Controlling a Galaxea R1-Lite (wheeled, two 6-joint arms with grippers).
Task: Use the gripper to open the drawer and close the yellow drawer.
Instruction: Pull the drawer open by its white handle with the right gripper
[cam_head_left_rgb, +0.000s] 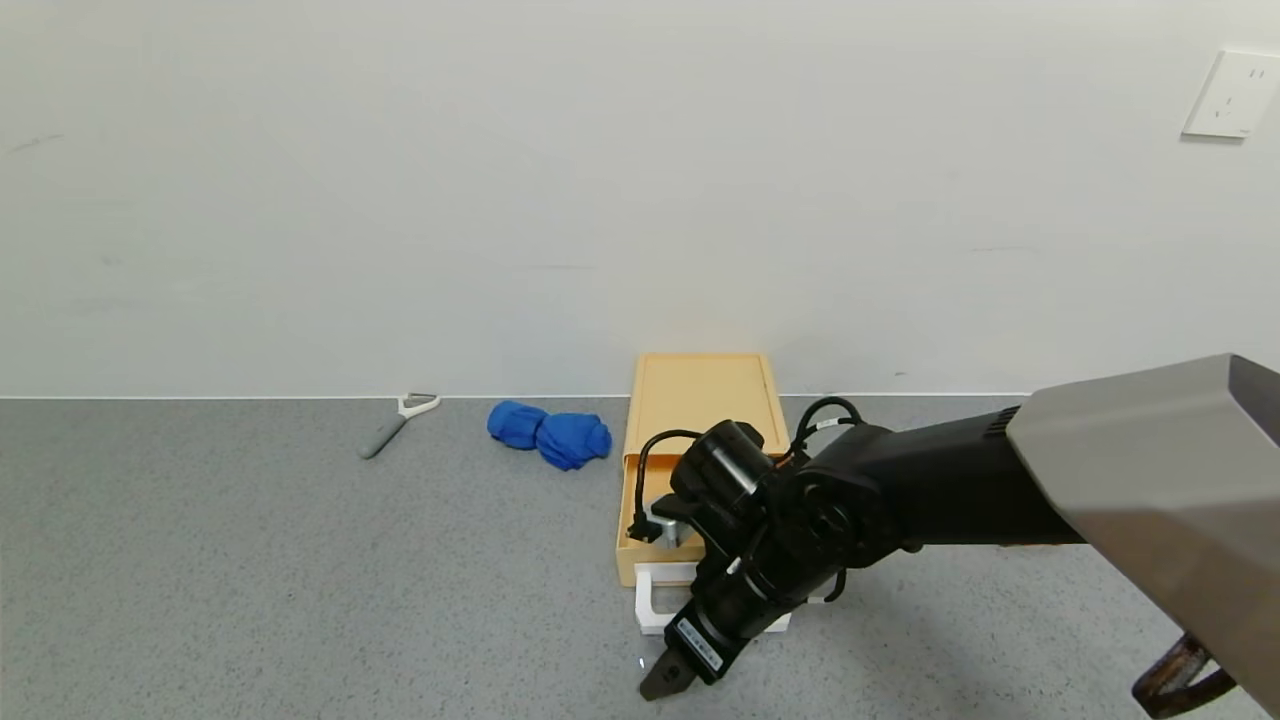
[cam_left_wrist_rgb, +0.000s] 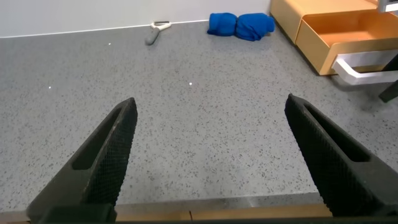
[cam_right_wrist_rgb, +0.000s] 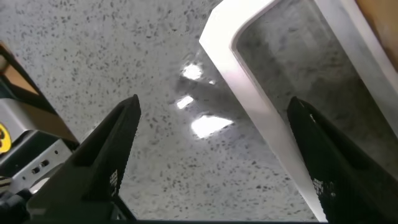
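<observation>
Drawer (cam_head_left_rgb: 668, 470) sits mid-counter (cam_head_left_rgb: 250, 560) by the far wall, tray pulled out toward the near side, white handle (cam_right_wrist_rgb: 261, 106) sticking out front. So opening looks still under way; closing not yet. Right end effector (cam_head_left_rgb: 668, 680) is just near of the handle, fingers wide apart, holding nothing, handle beside one finger. Left end effector (cam_left_wrist_rgb: 211, 155) also wide open and empty, off to the left over bare counter. Next: pull tray further out, prob. w/ fingertips on handle.
</observation>
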